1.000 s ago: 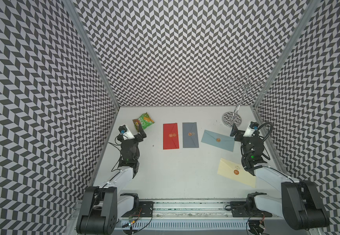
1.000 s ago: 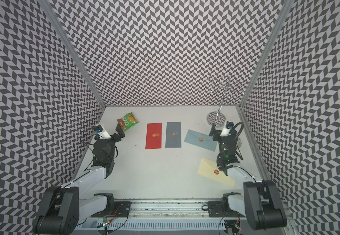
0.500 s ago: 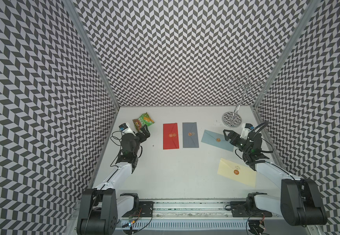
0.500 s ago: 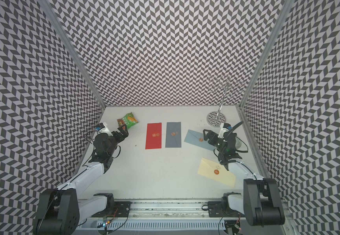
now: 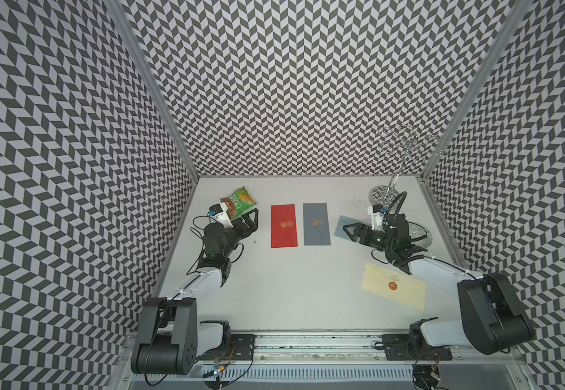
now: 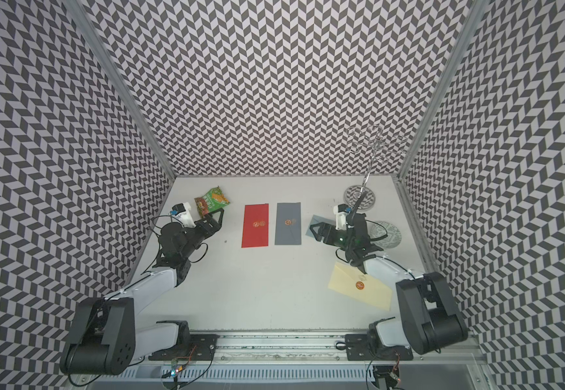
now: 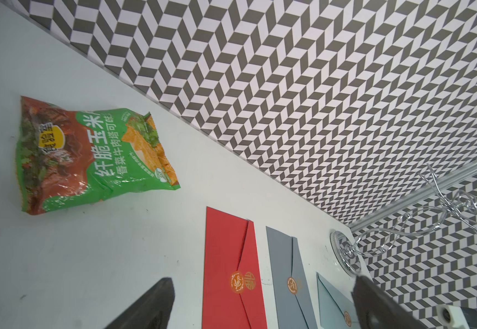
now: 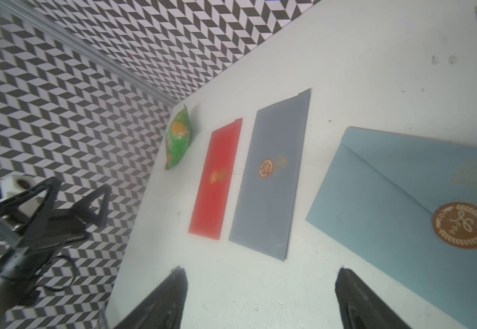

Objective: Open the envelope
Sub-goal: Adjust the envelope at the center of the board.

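- The table [image 5: 291,297] is white and stands between chevron-patterned walls; in both top views four envelopes lie flat on it.
- The red envelope [image 5: 284,225] and the grey envelope [image 5: 316,224] lie side by side just below the centre of the frame, close together with their long edges parallel.
- The light blue envelope [image 8: 402,199] lies right of the grey one, set at a slant. Its flap is shut under a round orange seal [image 8: 463,225].
- The cream envelope [image 5: 394,287] lies in the lower right of the frame, also slanted, and its seal is in place.
- The right gripper [image 5: 347,231] points toward the frame's left over the near corner of the light blue envelope. In the right wrist view its two dark fingers [image 8: 169,299] stand apart with nothing between them. They do not touch the paper.
- The left gripper [image 5: 253,218] is in the left-centre of the frame, just below the snack bag [image 5: 242,201] and left of the red envelope. Its jaws are spread wide and empty.
- A wire stand [image 5: 379,195] rises in the upper right corner of the table.
- A round patterned disc [image 6: 386,234] lies beside the right arm.
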{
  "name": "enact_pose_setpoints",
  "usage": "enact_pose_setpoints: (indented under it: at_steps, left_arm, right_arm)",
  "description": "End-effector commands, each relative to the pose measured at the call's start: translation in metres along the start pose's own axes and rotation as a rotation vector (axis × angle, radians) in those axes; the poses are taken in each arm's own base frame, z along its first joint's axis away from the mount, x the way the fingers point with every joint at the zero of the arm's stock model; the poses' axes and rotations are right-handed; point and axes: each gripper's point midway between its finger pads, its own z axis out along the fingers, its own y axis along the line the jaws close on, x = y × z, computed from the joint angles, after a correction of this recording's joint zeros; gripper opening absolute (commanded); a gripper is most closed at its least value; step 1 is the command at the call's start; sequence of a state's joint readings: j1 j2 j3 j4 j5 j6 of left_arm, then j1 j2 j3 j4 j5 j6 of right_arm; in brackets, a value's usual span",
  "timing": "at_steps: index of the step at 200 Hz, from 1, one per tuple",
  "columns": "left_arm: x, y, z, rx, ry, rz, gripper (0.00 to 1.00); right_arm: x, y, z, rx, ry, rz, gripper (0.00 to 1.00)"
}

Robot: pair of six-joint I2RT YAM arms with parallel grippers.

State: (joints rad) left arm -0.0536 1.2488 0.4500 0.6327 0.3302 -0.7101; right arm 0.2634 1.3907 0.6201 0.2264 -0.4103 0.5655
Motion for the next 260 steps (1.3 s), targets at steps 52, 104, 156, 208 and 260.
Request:
enact_pose_setpoints:
  at_steps: [52,104,156,208,260]
  left_arm:
    - [0.078,-0.081,-0.006,0.232,0.190,0.084,1.00]
    - [0.124,-0.110,-0.020,0.313,0.282,0.125,1.00]
    - [0.131,-0.108,-0.028,0.305,0.282,0.141,1.00]
    - [0.127,-0.110,-0.030,0.313,0.267,0.159,1.00]
    - [0.127,-0.114,-0.033,0.334,0.268,0.164,1.00]
  right_arm:
    - [0.029,-0.085,-0.062,0.473,-0.136,0.172,0.87]
    - [0.074,-0.123,-0.076,0.618,-0.068,0.295,0.88]
    - [0.077,-0.124,-0.075,0.635,-0.030,0.255,0.88]
    - [0.058,-0.099,-0.087,0.573,-0.060,0.202,0.89]
    - [0.084,-0.115,-0.104,0.631,-0.059,0.297,0.91]
